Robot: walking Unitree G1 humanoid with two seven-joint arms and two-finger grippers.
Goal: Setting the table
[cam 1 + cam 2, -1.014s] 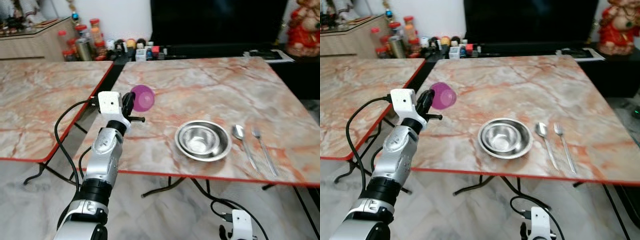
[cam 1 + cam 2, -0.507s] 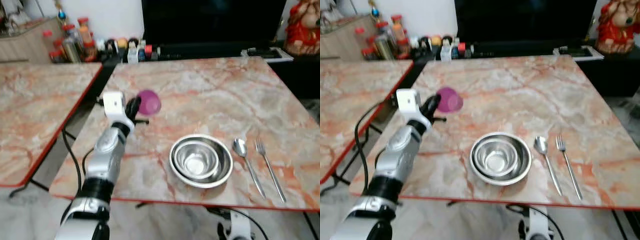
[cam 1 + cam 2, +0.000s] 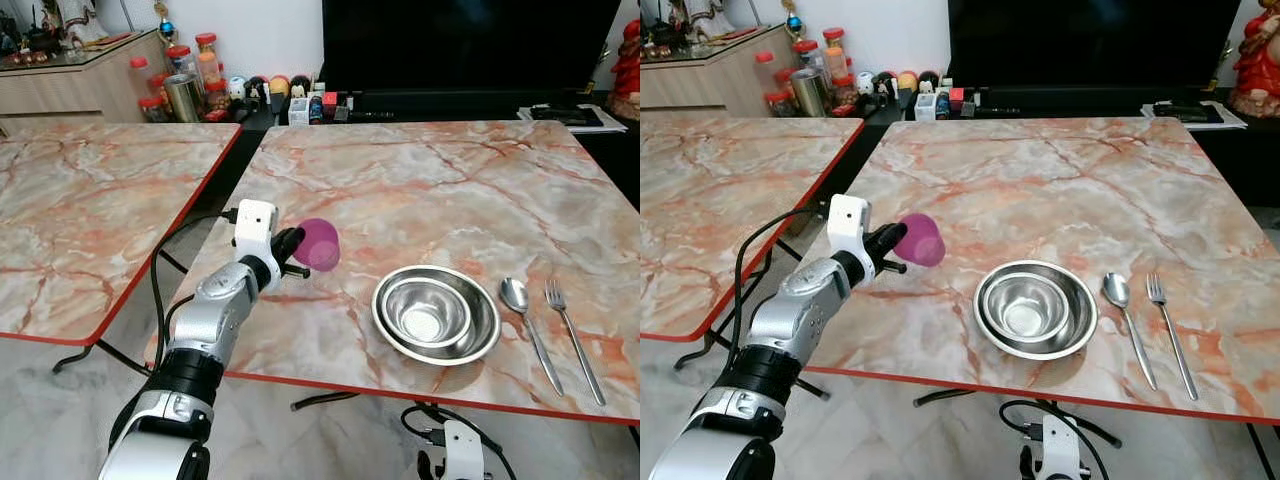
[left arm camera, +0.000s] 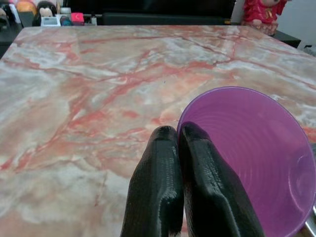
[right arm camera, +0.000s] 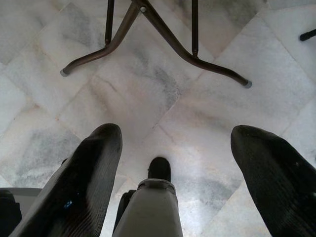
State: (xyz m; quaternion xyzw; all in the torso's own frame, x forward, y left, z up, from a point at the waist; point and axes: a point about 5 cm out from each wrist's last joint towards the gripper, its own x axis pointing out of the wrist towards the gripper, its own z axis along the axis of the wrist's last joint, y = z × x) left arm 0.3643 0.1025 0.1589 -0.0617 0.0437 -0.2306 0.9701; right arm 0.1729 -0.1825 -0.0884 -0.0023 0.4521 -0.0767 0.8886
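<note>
Purple cup [image 3: 320,244] pinched by left gripper [image 3: 291,247].

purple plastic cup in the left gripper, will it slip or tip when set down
The thin purple plastic cup looks light. The left gripper pinches one rim wall, so it may flex or twist. Held sideways over the marble table, it could roll unless it is turned upright first.

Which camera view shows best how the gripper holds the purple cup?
The left wrist view: the left gripper pinches the purple cup at its rim, seen close, the cup's mouth open to the camera. The two eye views show the cup small, from the side, held above the table.
</note>
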